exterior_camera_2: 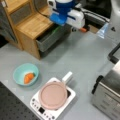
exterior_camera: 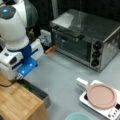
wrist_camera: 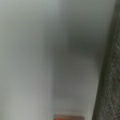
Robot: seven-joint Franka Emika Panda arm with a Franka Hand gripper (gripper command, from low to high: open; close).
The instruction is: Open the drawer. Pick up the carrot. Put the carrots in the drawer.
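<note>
Carrot waiting in the bowl, drawer already pulled out

Carrot [exterior_camera_2: 28,77] lay in a teal bowl [exterior_camera_2: 25,74] at about 8 o'clock in a front view, well apart from the arm. It looked like a stubby toy piece, probably light and rigid, with a smooth skin that could slip; my judgement was that a grip across its thick middle would serve best, though the bowl's wall crowds it. Its long axis seemed to run roughly from 7 toward 1 o'clock, but which end was the tip could not be made out.

The drawer [exterior_camera_2: 48,38] stood open under the wood-topped cabinet [exterior_camera_2: 33,23], with something green lying inside it. In a front view its dark rim [exterior_camera: 37,91] showed at about 7 o'clock, beside the wooden top.

The gripper [exterior_camera_2: 75,28] hung at about 12 o'clock, just above the far end of the drawer, under the blue-and-white wrist; whether its fingers were apart or together could not be told. A small orange piece [exterior_camera_2: 83,30] lay just beside it on the grey table [exterior_camera_2: 75,57]. The wrist view showed only grey surface and an orange sliver [wrist_camera: 68,117] at 6 o'clock.

An oven [exterior_camera: 85,37] and a pink pan [exterior_camera_2: 53,95] on a white cooker stood clear of the work.
</note>
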